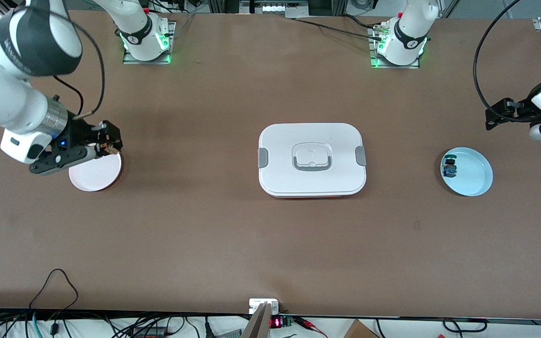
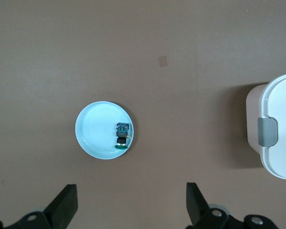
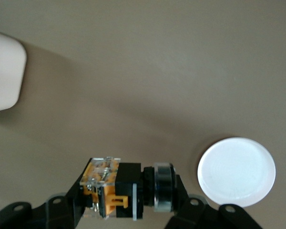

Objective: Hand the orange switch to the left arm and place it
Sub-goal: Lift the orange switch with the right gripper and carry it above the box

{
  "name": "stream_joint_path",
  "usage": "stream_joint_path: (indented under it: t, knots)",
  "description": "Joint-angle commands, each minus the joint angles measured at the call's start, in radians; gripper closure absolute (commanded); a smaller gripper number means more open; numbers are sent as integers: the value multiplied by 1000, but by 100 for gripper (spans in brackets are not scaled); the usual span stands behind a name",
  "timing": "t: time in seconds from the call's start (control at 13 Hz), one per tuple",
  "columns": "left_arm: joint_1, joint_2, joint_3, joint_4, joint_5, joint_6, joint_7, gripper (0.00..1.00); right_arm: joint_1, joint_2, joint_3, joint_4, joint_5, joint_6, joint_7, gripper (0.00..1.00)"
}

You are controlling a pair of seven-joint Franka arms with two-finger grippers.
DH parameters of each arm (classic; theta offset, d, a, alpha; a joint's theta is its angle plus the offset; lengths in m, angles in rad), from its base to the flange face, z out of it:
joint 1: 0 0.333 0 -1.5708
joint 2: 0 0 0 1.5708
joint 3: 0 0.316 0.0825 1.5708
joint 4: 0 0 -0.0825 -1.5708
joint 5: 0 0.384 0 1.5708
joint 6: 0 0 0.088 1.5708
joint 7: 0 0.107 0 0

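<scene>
The orange switch [image 3: 115,189], a small black body with an orange part and a silver ring, lies crosswise between the fingers of my right gripper [image 3: 126,202], which is shut on it. In the front view that gripper [image 1: 105,142] hangs with the switch [image 1: 107,148] over the rim of a white plate [image 1: 93,174] at the right arm's end of the table. The white lidded box [image 1: 312,159] sits mid-table, its corner [image 3: 5,71] showing in the right wrist view. My left gripper [image 1: 498,115] waits open, high above bare table beside the light blue plate [image 2: 105,130], nothing between its fingers [image 2: 63,206].
A small black and blue switch [image 1: 450,167] lies in the light blue plate [image 1: 473,176] toward the left arm's end. The box's grey clip [image 2: 268,131] shows in the left wrist view. The white plate [image 3: 236,171] holds nothing. Cables run along the table edge nearest the front camera.
</scene>
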Motion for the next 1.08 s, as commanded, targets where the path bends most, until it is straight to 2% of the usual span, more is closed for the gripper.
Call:
stream_joint_path:
  t: [0.0,0.23,0.46,0.69,1.0]
  knots:
    - [6,11,-6,24,11,-14,-6,0,22,-46,-6,34,53,-17,-164,100]
    - [6,11,-6,24,11,-14,-1,0,24,-65,-6,62,196,31,-545,100]
    - [-9,20,-16,45,3,-8,7,0,27,-50,-6,57,490,53,-866,100]
    - [-14,67,-25,165,12,-58,-1,0,39,-27,-5,43,690,46,-1057,100]
    - [3,66,-17,182,3,-130,14,0,78,27,-6,-6,980,52,-1341,100]
